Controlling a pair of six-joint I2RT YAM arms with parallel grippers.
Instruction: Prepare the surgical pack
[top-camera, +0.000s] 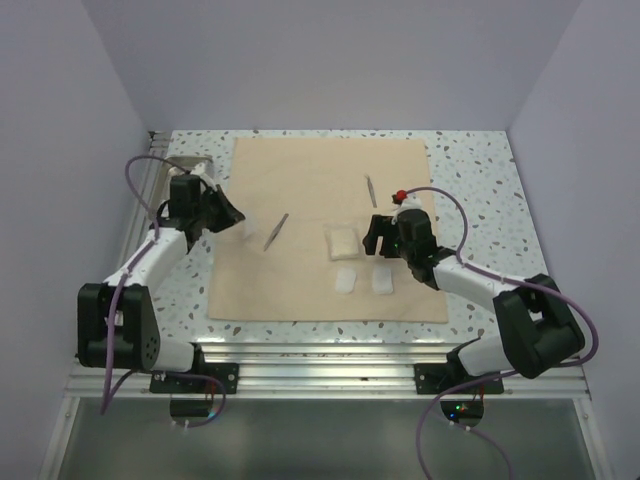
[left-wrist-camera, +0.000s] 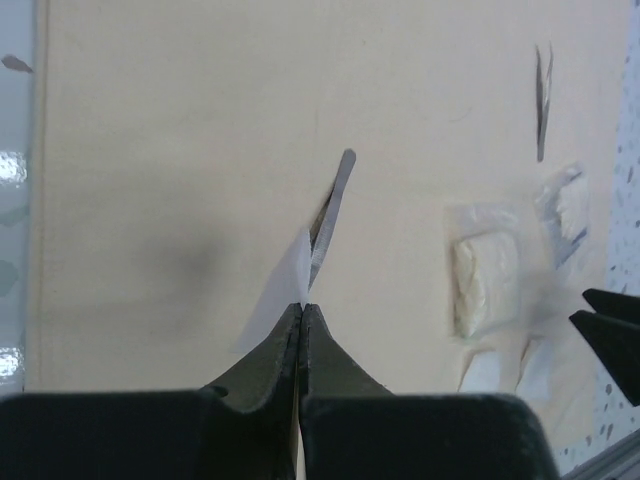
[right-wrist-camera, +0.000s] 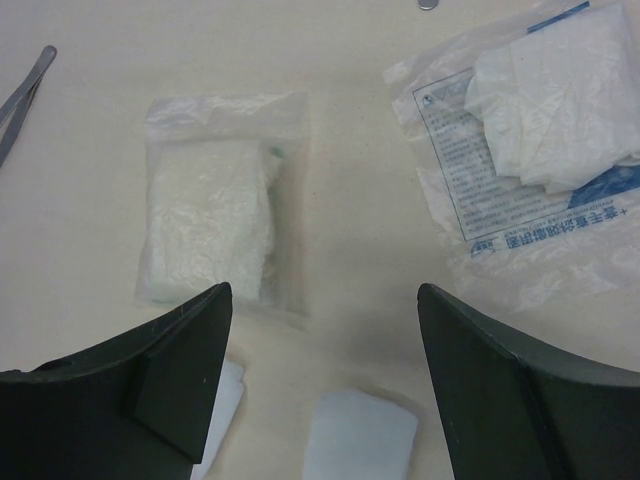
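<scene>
Your left arm (top-camera: 160, 255) reaches just over the left edge of the tan cloth (top-camera: 320, 180), which lies flat on the tabletop (top-camera: 470, 170). Its jaws are closed, with a thin white scrap (left-wrist-camera: 280, 295) at their tips beside the tweezers (left-wrist-camera: 333, 205). Your right arm (top-camera: 470, 280) reaches left, jaws wide apart and empty above a gauze packet (right-wrist-camera: 215, 215).

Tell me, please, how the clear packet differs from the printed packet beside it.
The clear packet is unprinted; the printed packet carries blue and black text. The clear packet holds a compact folded pad, the printed packet looser, crumpled white material. The printed packet looks larger than the clear packet. Both are see-through plastic lying flat on the tan cloth.
</scene>
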